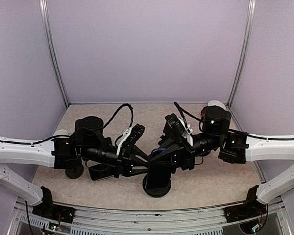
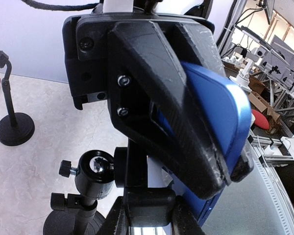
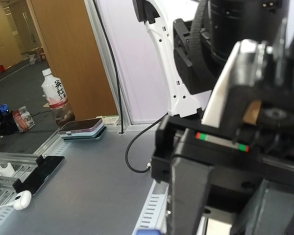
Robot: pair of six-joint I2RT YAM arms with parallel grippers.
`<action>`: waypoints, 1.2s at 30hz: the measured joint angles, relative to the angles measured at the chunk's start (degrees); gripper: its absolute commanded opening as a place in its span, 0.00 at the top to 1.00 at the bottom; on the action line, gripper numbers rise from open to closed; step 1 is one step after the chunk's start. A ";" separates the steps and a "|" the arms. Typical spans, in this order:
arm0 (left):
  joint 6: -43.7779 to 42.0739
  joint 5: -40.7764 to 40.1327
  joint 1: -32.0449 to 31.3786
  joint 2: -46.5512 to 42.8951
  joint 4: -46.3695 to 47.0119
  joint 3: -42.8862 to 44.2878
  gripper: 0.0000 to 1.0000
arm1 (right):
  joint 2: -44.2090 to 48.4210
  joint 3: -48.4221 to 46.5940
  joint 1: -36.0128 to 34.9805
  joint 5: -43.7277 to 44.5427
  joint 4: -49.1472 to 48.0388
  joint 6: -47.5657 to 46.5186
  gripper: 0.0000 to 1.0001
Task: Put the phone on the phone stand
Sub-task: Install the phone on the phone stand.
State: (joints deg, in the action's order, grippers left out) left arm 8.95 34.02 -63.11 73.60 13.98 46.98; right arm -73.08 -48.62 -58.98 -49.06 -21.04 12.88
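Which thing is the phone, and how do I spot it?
Look at the middle of the table, just above the round black phone stand. The phone is the flat slab pinched where the right gripper meets the left one. It is the only bright blue thing among all that black.

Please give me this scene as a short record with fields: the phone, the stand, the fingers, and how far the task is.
phone: blue, tilted upright, raised above the table where the two arms meet
stand: black, round base, below the phone; its ball joint is beside the phone
black finger: lies across the phone's face; which arm holds the phone is unclear
second stand: off to the side, untouched
task: phone at the stand, but not clearly seated
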 measured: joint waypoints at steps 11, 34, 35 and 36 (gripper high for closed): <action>0.04 -0.28 -0.11 -2.01 -2.43 -0.04 1.00 | 2.58 2.49 3.32 1.14 1.51 0.44 1.00; 1.75 -2.82 -0.31 -2.03 -3.10 -0.04 1.00 | 2.36 2.25 3.67 3.34 2.84 2.54 1.00; 1.79 -2.91 -0.31 -1.99 -3.08 -0.04 1.00 | 2.36 2.21 3.67 3.48 2.99 2.69 1.00; 1.92 -2.95 -0.31 -1.97 -3.10 -0.04 1.00 | 2.34 2.16 3.67 3.54 3.10 2.84 1.00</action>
State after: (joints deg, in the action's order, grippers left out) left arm 10.87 31.07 -63.42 71.64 10.87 46.94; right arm -70.74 -46.46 -55.31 -45.52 -17.93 15.73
